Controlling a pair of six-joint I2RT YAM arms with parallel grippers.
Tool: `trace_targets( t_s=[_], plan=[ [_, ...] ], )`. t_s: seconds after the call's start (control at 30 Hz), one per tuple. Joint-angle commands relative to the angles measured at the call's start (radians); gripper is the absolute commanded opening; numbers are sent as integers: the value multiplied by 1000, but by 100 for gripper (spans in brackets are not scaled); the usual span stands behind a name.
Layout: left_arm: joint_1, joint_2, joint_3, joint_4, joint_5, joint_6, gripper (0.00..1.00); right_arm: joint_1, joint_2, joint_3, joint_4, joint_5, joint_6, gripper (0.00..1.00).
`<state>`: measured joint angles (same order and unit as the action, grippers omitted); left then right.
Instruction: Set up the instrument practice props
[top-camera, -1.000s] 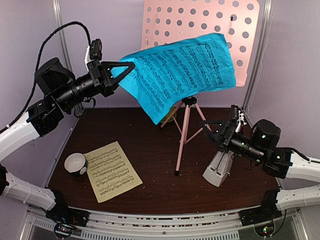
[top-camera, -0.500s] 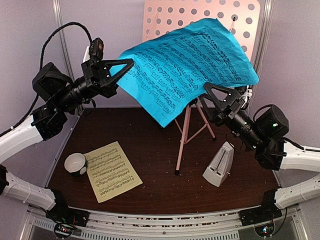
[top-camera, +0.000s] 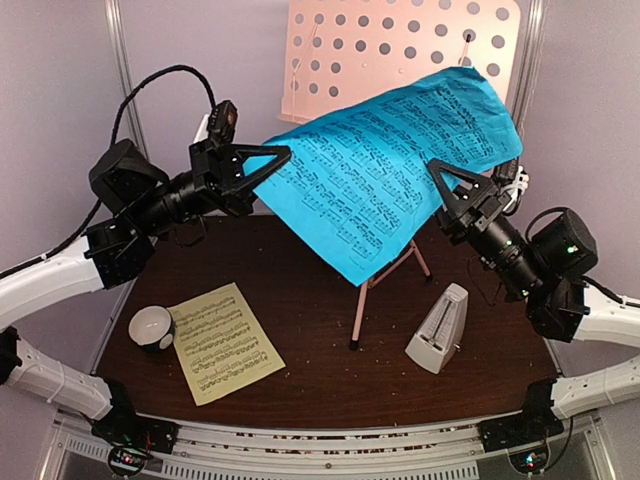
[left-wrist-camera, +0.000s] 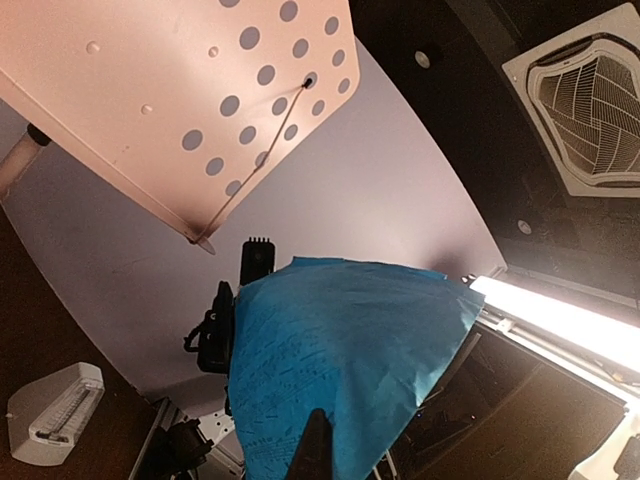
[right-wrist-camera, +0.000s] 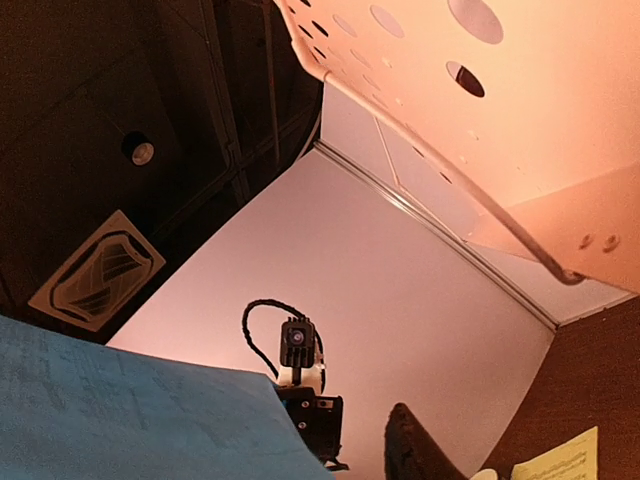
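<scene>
The blue sheet-music page (top-camera: 385, 165) hangs in the air in front of the pink music stand's desk (top-camera: 400, 50), above its tripod pole (top-camera: 358, 315). My left gripper (top-camera: 288, 153) is shut on the page's left edge; in the left wrist view one dark finger (left-wrist-camera: 315, 450) lies against the blue page (left-wrist-camera: 340, 360). At the page's right edge is my right gripper (top-camera: 438, 168), jaws partly apart; its one visible finger (right-wrist-camera: 415, 450) stands clear of the blue page (right-wrist-camera: 130, 410). The pale-yellow page (top-camera: 222, 342) lies flat at front left. The white metronome (top-camera: 440, 330) stands at front right.
A small white-and-black cup (top-camera: 150, 328) sits left of the yellow page on the dark brown table (top-camera: 300, 290). Purple walls close in the back and sides. A metal rail (top-camera: 320, 445) runs along the near edge.
My right gripper rose from beside the metronome to the blue page's right edge and its jaws narrowed. The left gripper carried the page to the right, in front of the stand.
</scene>
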<state>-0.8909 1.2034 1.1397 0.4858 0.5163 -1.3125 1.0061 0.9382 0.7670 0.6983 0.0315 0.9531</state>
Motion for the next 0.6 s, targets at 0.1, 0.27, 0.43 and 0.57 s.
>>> trace_targets(
  t_s=[0.1, 0.27, 0.43, 0.57],
  plan=[
    [-17, 8, 28, -1, 38, 68, 0, 51, -70, 145, -256, 64, -140, 0],
    [-16, -43, 167, -463, -92, 429, 30, 110, -117, 315, -570, 187, -285, 0],
    [-16, -74, 288, -769, -291, 722, 47, 140, -99, 490, -845, 226, -345, 0],
    [-16, -64, 393, -946, -445, 907, 49, 146, -20, 721, -1062, 209, -398, 0]
  ],
)
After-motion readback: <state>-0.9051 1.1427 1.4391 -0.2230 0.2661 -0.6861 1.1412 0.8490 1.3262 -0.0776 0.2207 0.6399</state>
